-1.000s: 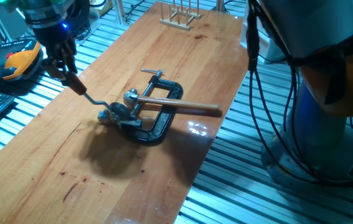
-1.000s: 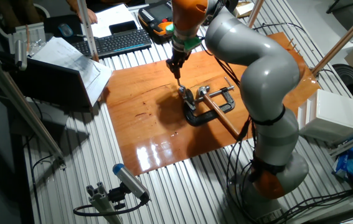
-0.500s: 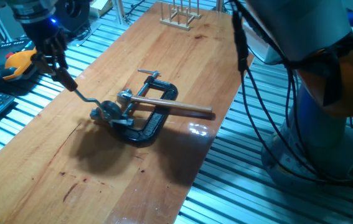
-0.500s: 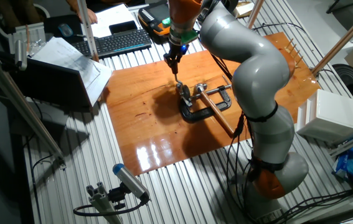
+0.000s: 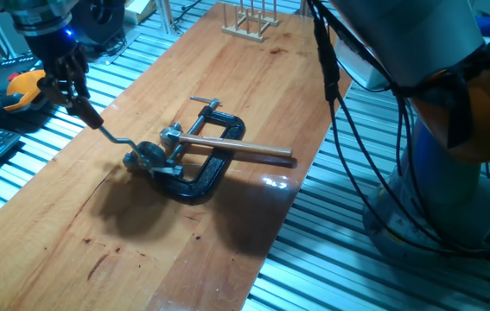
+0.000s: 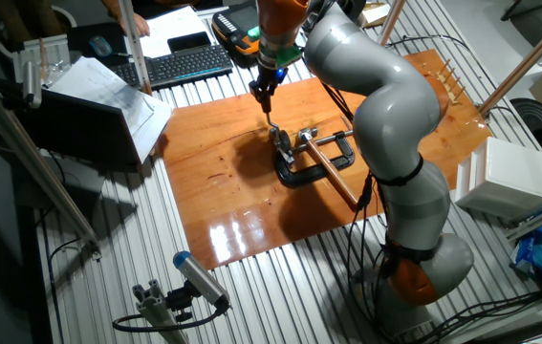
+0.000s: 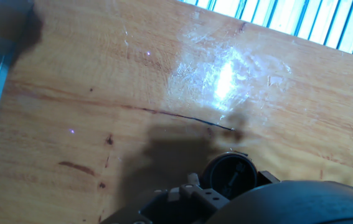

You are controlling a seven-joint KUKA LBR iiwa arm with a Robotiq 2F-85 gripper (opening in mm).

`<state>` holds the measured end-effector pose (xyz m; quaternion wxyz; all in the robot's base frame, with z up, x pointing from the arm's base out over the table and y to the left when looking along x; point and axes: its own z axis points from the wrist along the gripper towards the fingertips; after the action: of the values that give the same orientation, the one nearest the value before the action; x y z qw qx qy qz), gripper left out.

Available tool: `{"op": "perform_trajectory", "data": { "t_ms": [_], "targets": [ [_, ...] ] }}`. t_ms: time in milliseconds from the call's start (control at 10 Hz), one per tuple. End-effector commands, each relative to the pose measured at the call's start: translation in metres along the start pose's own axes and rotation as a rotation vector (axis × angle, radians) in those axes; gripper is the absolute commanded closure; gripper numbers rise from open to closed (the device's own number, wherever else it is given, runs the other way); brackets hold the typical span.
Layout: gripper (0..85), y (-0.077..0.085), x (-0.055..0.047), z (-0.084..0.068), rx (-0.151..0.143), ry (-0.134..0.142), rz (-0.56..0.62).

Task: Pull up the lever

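The lever (image 5: pixel 113 136) is seen tilted up from its silver pivot (image 5: pixel 148 158), knob end raised toward the table's (image 5: pixel 253 78) left edge, off the wood. That knob is gripped by the fingers (image 5: pixel 87 110), which are closed down on it from above; the dark tips are pressed against both sides of the handle. In the other fixed view the same grip is shown, the fingers (image 6: pixel 267 102) pointed down over the knob with the lever (image 6: pixel 273 126) slanting down to the pivot (image 6: pixel 282 145).

The pivot is fixed to a black clamp (image 5: pixel 206 168) lying flat near the middle of the table, nearer the left edge than the right. Across the clamp a long brown rod (image 5: pixel 245 149) is laid, its free end pointing toward the right edge. At the far end of the table a small wooden rack (image 5: pixel 251 22) is stood.

From the hand view, bare wood (image 7: pixel 101 81) with a bright glare patch is shown, plus metal slats at the edges and dark gripper parts (image 7: pixel 229 174) at the bottom edge; the fingers themselves cannot be made out there.
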<state>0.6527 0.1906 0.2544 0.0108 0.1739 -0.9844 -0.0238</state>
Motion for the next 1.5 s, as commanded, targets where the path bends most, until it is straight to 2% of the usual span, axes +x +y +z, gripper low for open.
{"op": "perform_trajectory", "data": {
  "t_ms": [0,700,1100,1400],
  "targets": [
    [85.0,0.001,0.001,0.0,0.002,-0.001,0.002],
    [85.0,0.002,-0.002,0.012,0.005,0.011,-0.001],
    [85.0,0.004,-0.002,0.012,0.004,0.012,0.01],
    [85.0,0.004,-0.002,0.012,0.008,0.028,0.009]
  ]
}}
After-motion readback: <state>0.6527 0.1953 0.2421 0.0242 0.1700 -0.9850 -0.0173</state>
